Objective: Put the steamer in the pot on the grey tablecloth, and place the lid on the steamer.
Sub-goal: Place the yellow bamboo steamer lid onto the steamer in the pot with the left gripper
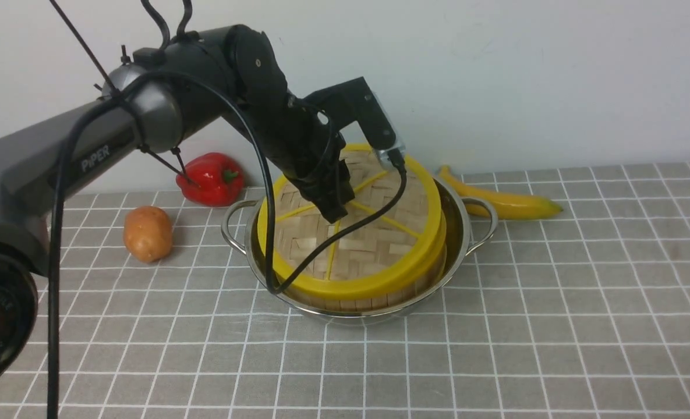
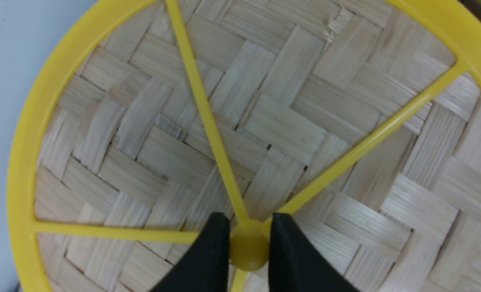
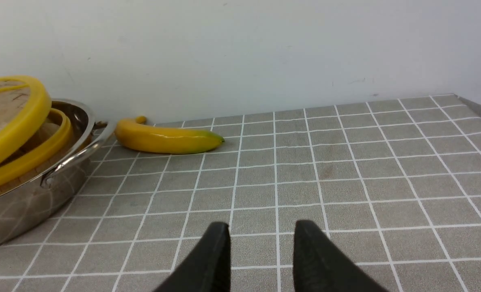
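Above the stainless-steel pot (image 1: 464, 256), the left gripper (image 2: 249, 243) clenches the woven lid's knob (image 2: 249, 249), hiding its centre. Over the pot, the lid (image 1: 374, 256) mostly conceals the bamboo steamer (image 1: 379, 299). The right gripper's (image 3: 262, 231) fingers stand apart, released.

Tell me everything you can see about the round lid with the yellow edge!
The lid is a flat disc of pale woven bamboo, with a thick yellow rim and yellow spokes meeting at a small knob. The left gripper grips that knob. The lid is tilted over the steamer, which sits in the shiny pot.
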Controlling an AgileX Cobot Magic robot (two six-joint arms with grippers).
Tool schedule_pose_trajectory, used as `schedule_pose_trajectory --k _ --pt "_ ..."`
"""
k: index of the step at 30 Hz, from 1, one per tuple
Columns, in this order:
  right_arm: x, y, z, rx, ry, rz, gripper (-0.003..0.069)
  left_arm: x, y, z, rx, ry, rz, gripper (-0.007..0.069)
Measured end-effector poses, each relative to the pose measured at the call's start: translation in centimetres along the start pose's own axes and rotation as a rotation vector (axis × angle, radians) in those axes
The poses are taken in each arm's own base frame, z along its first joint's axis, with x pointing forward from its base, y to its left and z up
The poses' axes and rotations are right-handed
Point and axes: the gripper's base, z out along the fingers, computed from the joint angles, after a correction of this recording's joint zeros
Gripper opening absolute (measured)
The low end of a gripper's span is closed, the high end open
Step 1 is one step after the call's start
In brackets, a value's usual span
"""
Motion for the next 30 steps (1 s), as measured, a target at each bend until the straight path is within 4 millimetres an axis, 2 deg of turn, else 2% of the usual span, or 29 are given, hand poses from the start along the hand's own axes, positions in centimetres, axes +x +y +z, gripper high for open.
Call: schedule_pose_trajectory --k 8,17,24,30 --pt "0.0 0.0 0.0 0.0 0.0 0.0 0.024 -0.1 0.1 -0.1 -0.004 -0.003 0.001 0.0114" --pt "0.0 0.0 0.0 0.0 0.0 0.0 0.024 -1.8 0.2 -1.3 -0.038 -0.048 0.03 0.0114" --pt "0.0 0.0 0.0 0.0 0.0 0.0 0.024 -1.6 -0.1 -1.4 -0.006 -0.016 0.02 0.0114" --pt "0.0 0.0 0.0 0.0 0.0 0.0 0.024 -2.6 0.4 -3.1 -0.014 -0.03 -0.006 0.0114"
